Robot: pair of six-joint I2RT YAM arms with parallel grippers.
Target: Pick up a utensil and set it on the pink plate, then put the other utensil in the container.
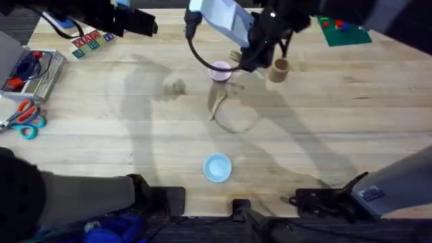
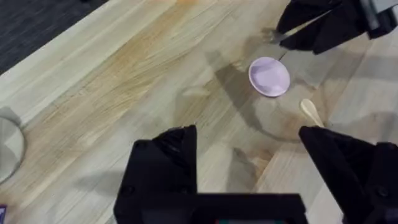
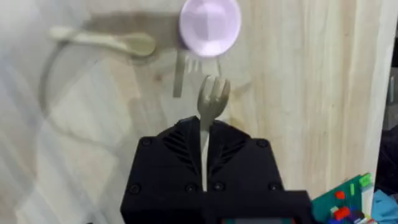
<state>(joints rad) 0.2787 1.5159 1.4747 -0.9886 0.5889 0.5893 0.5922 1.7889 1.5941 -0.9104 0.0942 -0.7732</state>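
Note:
My right gripper (image 3: 204, 140) is shut on the handle of the wooden fork (image 3: 212, 96), whose tines stick out forward. In the overhead view this gripper (image 1: 244, 59) holds the fork (image 1: 234, 55) in the air just right of the pink plate (image 1: 220, 71). The wooden spoon (image 1: 217, 102) lies on the table just in front of that plate. Right of the gripper stands the tan container (image 1: 279, 69). My left gripper (image 2: 245, 134) hovers open and empty, well away from the pink plate (image 2: 269, 76) and the spoon (image 2: 311, 111).
A light blue plate (image 1: 217, 167) sits near the front middle. Scissors (image 1: 23, 118) and a bin of items (image 1: 30, 71) are at the left edge, letter tiles (image 1: 91, 42) at the back left, and a green board (image 1: 343, 30) at the back right.

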